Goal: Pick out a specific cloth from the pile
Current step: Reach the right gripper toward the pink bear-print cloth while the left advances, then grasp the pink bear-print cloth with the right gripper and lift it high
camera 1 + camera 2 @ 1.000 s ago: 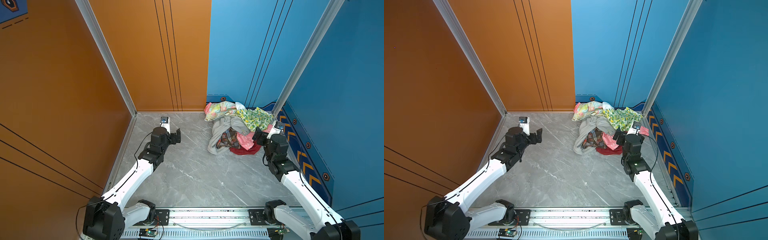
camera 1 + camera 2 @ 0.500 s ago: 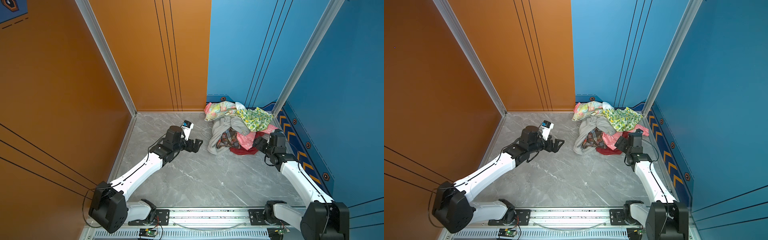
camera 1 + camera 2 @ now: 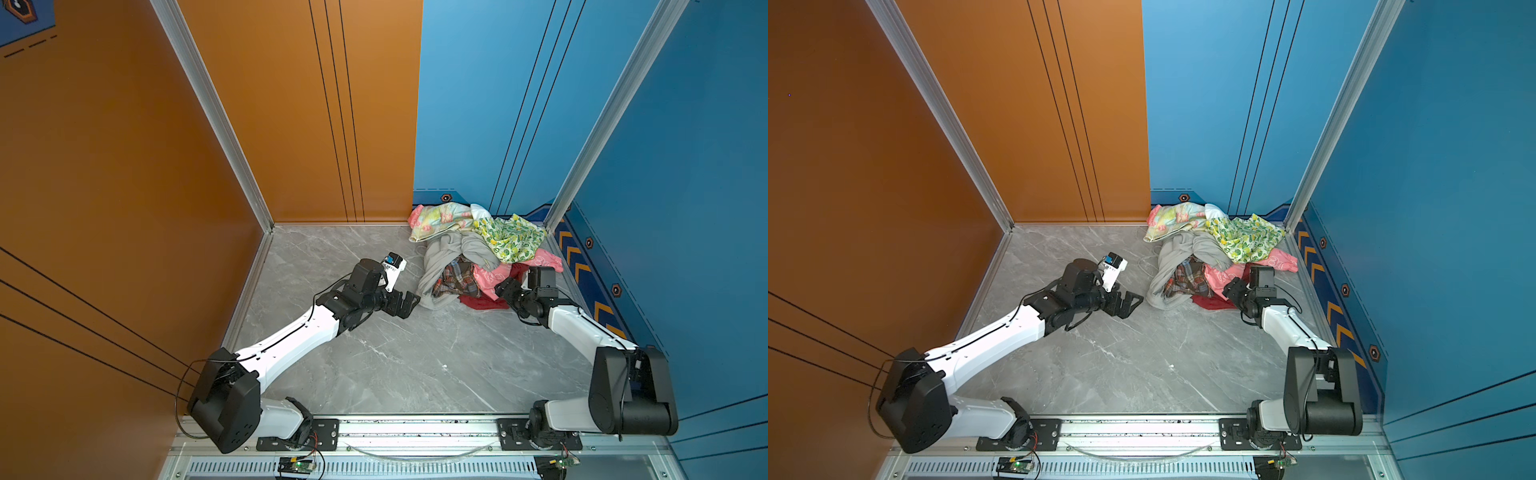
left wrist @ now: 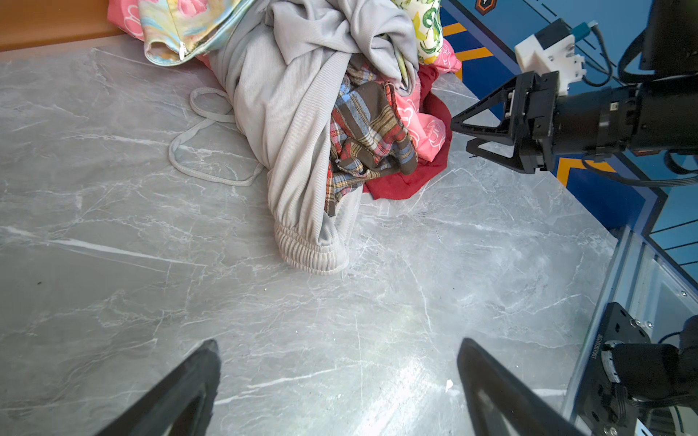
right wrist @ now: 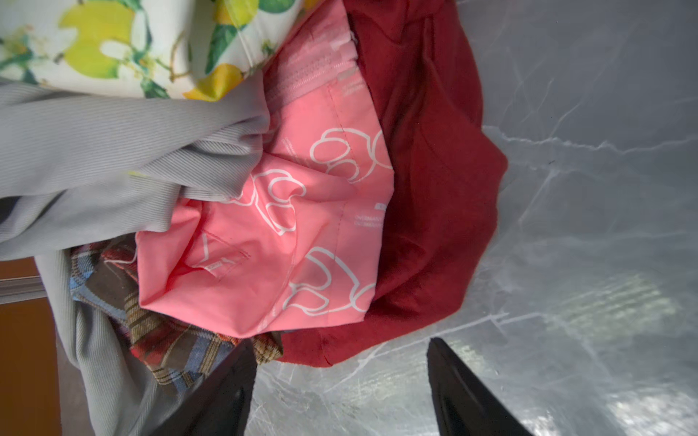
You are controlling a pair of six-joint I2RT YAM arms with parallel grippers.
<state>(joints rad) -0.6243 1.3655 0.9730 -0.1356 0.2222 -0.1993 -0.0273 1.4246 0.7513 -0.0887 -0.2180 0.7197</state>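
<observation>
The cloth (image 5: 272, 245), coral-pink with white outline shapes, lies half buried in the pile (image 3: 469, 253) (image 3: 1204, 253) in the far right corner. It shows under the grey garment (image 4: 287, 113), beside the plaid shirt (image 4: 370, 136) and on the dark red cloth (image 5: 434, 188). Parts of the cloth (image 3: 488, 279) (image 3: 1223, 276) (image 4: 426, 124) show in both top views. My right gripper (image 5: 340, 343) (image 3: 503, 286) (image 3: 1229, 289) (image 4: 461, 135) is open, low at the pile's near right edge, with the dark red cloth's edge and floor showing between its fingers. My left gripper (image 4: 338, 347) (image 3: 409, 305) (image 3: 1133, 303) is wide open, just left of the pile.
A grey drawstring loop (image 4: 211, 151) trails on the marble floor (image 3: 395, 353). The lemon-print cloth (image 3: 513, 237) and pastel yellow cloth (image 3: 436, 218) lie against the blue back wall. A blue side wall (image 3: 590, 266) runs close behind my right arm. A metal rail (image 3: 415, 428) lines the front.
My left arm has swung right and stretched out to the pile's left edge. My right gripper has dropped low to the pile's near edge, and its jaws have narrowed somewhat.
</observation>
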